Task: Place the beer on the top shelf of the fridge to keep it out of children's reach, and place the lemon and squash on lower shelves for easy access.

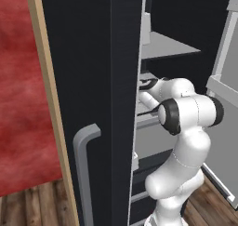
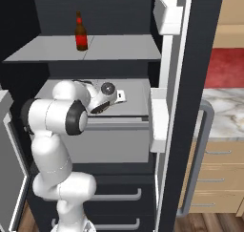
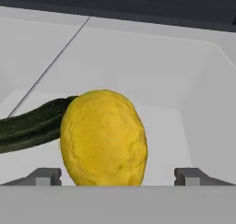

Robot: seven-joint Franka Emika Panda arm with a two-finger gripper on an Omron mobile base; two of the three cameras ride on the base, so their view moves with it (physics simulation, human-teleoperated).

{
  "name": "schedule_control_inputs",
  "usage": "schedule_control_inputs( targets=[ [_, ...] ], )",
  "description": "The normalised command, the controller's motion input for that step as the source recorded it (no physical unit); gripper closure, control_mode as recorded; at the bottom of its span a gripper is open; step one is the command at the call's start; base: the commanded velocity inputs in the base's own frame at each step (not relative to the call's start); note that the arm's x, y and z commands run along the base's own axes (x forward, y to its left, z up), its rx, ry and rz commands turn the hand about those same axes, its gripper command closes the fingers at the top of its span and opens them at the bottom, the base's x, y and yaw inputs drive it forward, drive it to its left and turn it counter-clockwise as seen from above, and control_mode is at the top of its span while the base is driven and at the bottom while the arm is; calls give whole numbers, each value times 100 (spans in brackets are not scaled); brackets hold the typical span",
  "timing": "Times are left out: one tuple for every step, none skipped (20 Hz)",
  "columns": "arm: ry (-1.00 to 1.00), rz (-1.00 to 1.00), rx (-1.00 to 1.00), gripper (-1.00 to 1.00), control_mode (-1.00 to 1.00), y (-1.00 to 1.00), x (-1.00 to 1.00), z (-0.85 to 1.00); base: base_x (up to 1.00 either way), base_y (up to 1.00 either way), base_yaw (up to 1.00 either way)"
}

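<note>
On a lower shelf [image 2: 136,95] of the fridge [image 1: 93,81] I see the lemon [image 3: 104,138] lying against the squash [image 3: 30,124], centred between my gripper's [image 3: 119,176] wide-spread tips. The beer [image 2: 81,34] stands on the top shelf [image 2: 119,47]. I'd back straight out, level, without nudging the fruit.

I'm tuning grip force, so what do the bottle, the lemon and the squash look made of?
The bottle: dark brown glass by its look, glossy, with a red label. The lemon: yellow fruit with a matte, finely dimpled rind. The squash: dark green vegetable with a smooth, faintly shiny skin. All are rendered, so hardness is uncertain.
</note>
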Motion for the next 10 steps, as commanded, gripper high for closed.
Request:
schedule_control_inputs(
  targets=[
    [14, 0, -8, -100, -100, 0, -17, 19, 0, 0, 0],
    [11, 0, -10, -100, -100, 0, -26, 8, 0, 0, 0],
    [12, 0, -10, -100, -100, 0, -40, 4, 0, 0, 0],
    [12, 0, -10, -100, -100, 0, -51, 2, 0, 0, 0],
    [12, 0, -11, -100, -100, 0, -63, 4, 0, 0, 0],
    [10, 0, -11, -100, -100, 0, -74, 2, 0, 0, 0],
    [9, 0, -11, -100, -100, 0, -79, 4, 0, 0, 0],
    [7, 0, -11, -100, -100, 3, -84, 9, 0, 0, 0],
    [5, 0, -11, -100, -100, 7, -89, 13, 0, 0, 0],
    [3, 0, -11, -100, -100, 7, -95, 15, 0, 0, 0]
  ],
)
